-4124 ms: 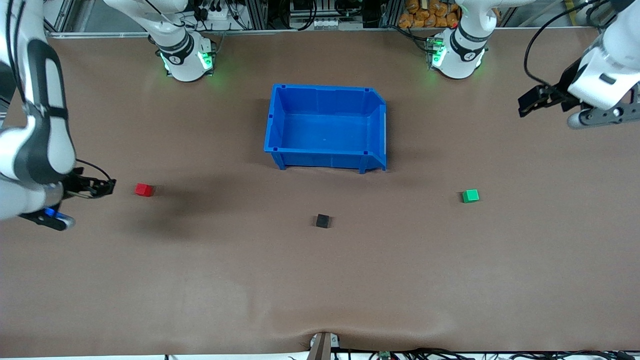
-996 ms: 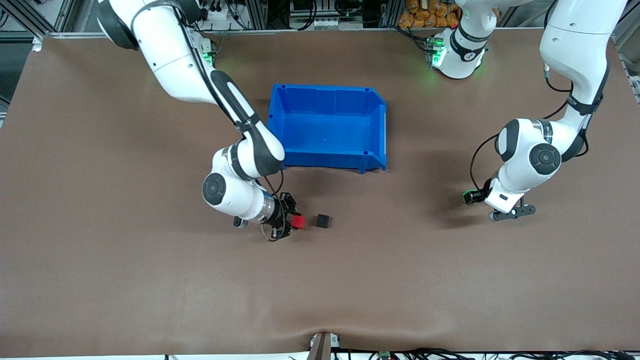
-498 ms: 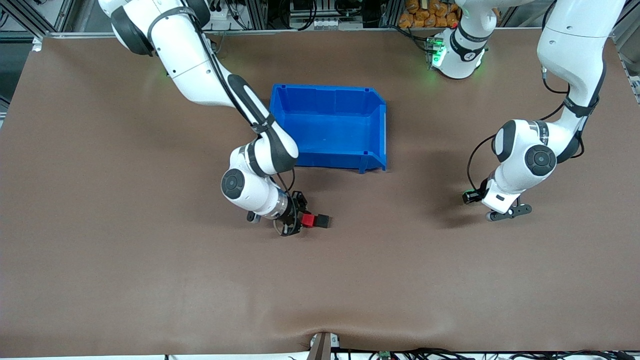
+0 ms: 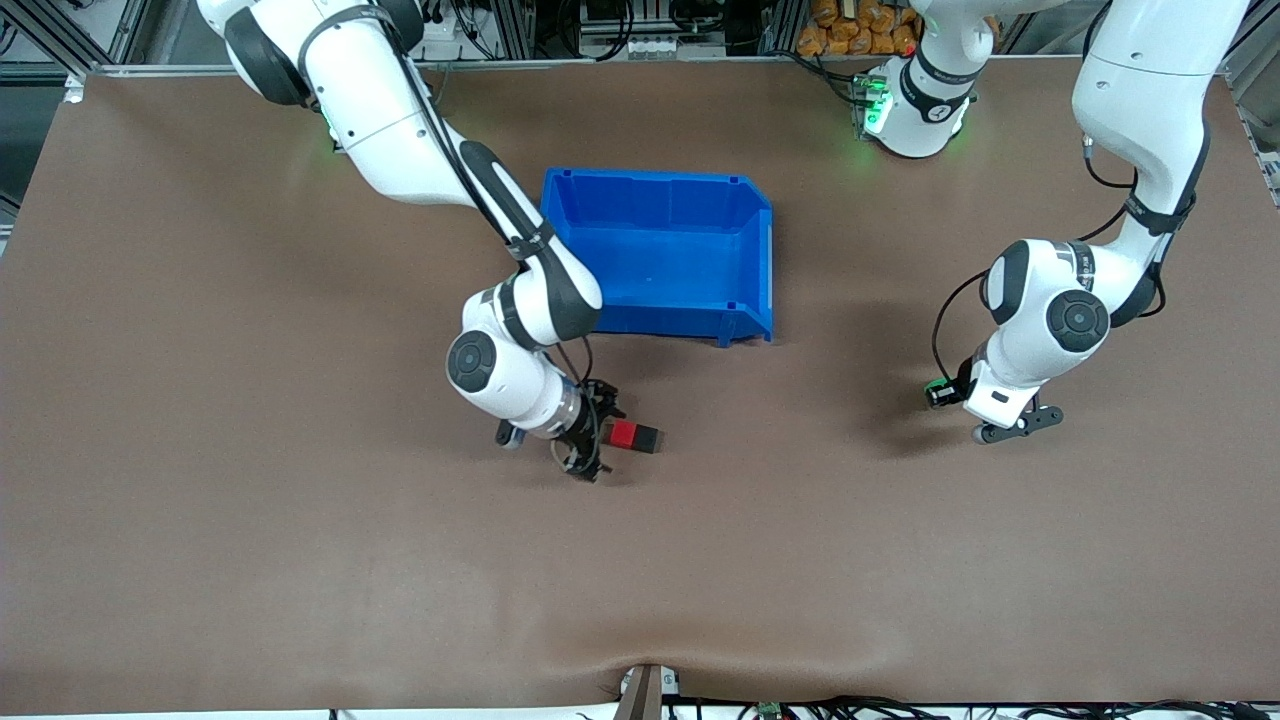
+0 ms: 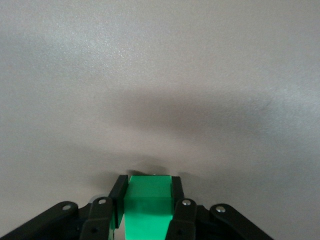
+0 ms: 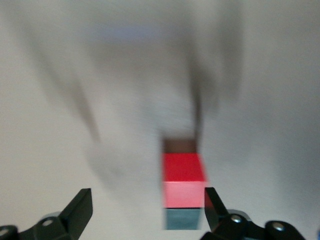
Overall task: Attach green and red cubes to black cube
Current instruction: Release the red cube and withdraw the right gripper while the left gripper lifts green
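The red cube (image 4: 624, 433) rests on the table, touching the black cube (image 4: 648, 438) on the side toward the right arm's end. My right gripper (image 4: 602, 438) is open around the red cube. In the right wrist view the red cube (image 6: 183, 180) lies close to one finger (image 6: 214, 206), with the black cube (image 6: 180, 146) against it; the right gripper (image 6: 146, 201) is wide open. My left gripper (image 4: 938, 393) is shut on the green cube (image 4: 931, 384), low at the table toward the left arm's end. The left wrist view shows the green cube (image 5: 149, 205) clamped in the left gripper (image 5: 147, 184).
A large blue bin (image 4: 756, 250) stands open and empty, farther from the front camera than the red and black cubes. The right arm's forearm reaches past the bin's corner. Brown table surface lies between the black cube and the left gripper.
The right gripper carried the red cube toward the black cube, set it against it, and has now opened. The left gripper closed on the green cube and has barely moved since.
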`<state>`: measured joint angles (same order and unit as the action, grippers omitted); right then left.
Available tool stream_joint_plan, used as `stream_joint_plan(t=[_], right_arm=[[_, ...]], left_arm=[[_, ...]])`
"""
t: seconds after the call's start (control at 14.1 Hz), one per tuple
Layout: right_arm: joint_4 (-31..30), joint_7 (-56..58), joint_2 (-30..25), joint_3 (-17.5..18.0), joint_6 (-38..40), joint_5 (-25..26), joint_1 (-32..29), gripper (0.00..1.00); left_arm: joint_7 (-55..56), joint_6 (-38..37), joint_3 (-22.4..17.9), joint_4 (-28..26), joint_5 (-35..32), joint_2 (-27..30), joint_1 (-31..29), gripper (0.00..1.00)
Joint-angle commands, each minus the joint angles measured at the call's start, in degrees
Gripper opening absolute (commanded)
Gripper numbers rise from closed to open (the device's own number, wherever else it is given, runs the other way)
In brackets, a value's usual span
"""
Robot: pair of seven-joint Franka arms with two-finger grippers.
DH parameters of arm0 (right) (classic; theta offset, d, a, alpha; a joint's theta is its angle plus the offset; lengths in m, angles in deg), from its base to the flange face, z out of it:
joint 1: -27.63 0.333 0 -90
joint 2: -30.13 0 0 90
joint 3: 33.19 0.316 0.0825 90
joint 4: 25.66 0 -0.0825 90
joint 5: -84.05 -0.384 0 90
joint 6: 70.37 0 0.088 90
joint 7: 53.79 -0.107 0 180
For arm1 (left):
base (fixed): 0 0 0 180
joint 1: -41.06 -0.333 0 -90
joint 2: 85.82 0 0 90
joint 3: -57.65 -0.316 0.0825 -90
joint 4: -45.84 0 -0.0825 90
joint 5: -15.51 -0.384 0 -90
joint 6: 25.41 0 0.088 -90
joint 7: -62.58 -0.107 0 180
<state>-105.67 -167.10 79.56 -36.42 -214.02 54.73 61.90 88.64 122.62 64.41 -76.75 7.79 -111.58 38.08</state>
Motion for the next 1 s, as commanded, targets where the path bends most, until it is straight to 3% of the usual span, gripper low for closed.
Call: stream_joint_plan(t=[0.0,0.14,0.36,0.5,0.78,0.92], right_arm=[[0.63,0.19,-2.93,-1.60,1.97,8.62,-3.24,1.00],[0.64,0.54,-5.47,-2.83,4.41,13.91,-5.51,1.00],[0.64,11.31,-10.64,-4.67,9.25,18.31,-10.26,1.00],[0.73,21.50,-15.48,-7.66,18.36,23.14,-11.59,1.00],[0.82,44.08,-24.71,-11.18,36.64,23.34,-17.46,1.00],[0.82,54.19,-30.15,-10.84,43.95,22.72,-21.68,1.00]], left_arm=[[4.60,-0.45,0.27,0.59,-1.43,0.71,0.78,0.00],[8.98,-0.45,0.88,1.12,-1.43,0.89,1.13,0.00],[17.06,-0.54,1.41,2.62,-1.34,0.45,3.76,0.00],[22.69,-0.72,1.41,4.28,-1.34,0.19,5.08,0.00],[33.58,-1.50,1.41,8.58,-1.34,-0.86,7.80,0.00],[42.53,-4.21,1.50,14.36,-1.25,-4.36,10.43,0.00]])
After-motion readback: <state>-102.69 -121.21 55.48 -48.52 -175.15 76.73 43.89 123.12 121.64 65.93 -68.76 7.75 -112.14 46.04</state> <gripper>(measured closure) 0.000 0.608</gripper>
